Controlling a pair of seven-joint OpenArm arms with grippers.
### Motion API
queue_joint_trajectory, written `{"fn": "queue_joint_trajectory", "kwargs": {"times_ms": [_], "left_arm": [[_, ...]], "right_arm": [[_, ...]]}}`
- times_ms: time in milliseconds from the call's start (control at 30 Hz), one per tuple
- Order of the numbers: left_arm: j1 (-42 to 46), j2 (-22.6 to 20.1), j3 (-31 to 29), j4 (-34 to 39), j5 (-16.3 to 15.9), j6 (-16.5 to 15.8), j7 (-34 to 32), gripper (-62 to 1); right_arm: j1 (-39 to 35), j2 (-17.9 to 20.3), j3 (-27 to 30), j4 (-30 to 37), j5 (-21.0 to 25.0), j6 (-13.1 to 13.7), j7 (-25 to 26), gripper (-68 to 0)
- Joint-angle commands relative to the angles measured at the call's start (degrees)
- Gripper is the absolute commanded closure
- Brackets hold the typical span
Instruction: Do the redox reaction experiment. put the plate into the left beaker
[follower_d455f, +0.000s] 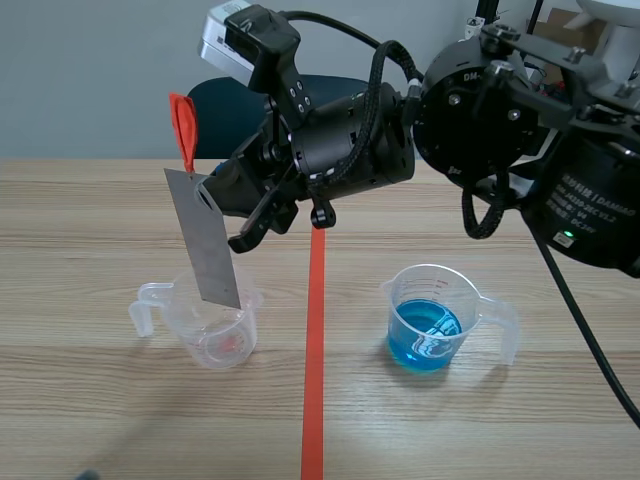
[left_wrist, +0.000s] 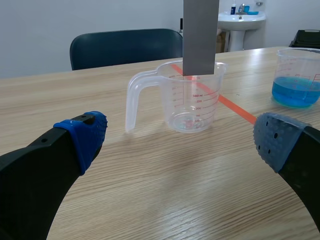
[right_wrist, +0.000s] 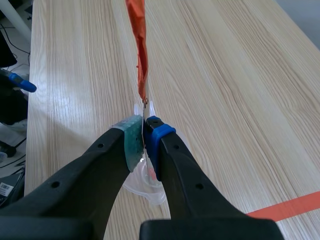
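Clearly, the right gripper (right_wrist: 144, 132) has its fingers pinched flat on the top end of the plate (follower_d455f: 210, 240), just under the orange-red tag (follower_d455f: 184, 125) tied there. The plate hangs from them long axis nearly upright, its top leaning a little left. Its lower edge sits over the mouth of the left beaker (follower_d455f: 215, 330), about level with the rim; I cannot tell whether it has dipped inside. So the way in looks straight down, with the beaker directly beneath the fingers. The left gripper (left_wrist: 180, 142) waits low on the near side of that beaker, fingers spread wide and holding nothing. The right beaker (follower_d455f: 430, 325), with blue liquid, stands well apart to the right.
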Motion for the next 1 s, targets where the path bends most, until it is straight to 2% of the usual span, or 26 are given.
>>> {"fn": "queue_joint_trajectory", "kwargs": {"times_ms": [0, 333, 500, 833, 967], "left_arm": [[0.0, -0.1, -0.4, 0.9, -0.5, -0.1, -1.0, -61.9], [-0.3, 0.0, -0.4, 0.9, -0.5, -0.1, -0.8, -61.9], [-0.3, 0.0, -0.4, 0.9, -0.5, -0.1, -0.8, -61.9], [-0.3, 0.0, -0.4, 0.9, -0.5, -0.1, -0.8, -61.9], [-0.3, 0.0, -0.4, 0.9, -0.5, -0.1, -0.7, -61.9]], "right_arm": [[0.7, -0.9, 0.3, -0.3, 0.5, 0.7, 1.7, -0.6], [0.7, -2.5, -0.7, -6.0, -1.6, 1.8, 5.8, -0.6], [0.7, -3.4, -0.7, -8.2, -2.8, 4.3, 7.2, -0.6], [0.7, -4.4, -2.4, -10.8, -4.5, 4.3, 10.2, -0.6], [0.7, -4.7, -3.7, -11.6, -6.7, 4.3, 12.1, -0.6]]}}
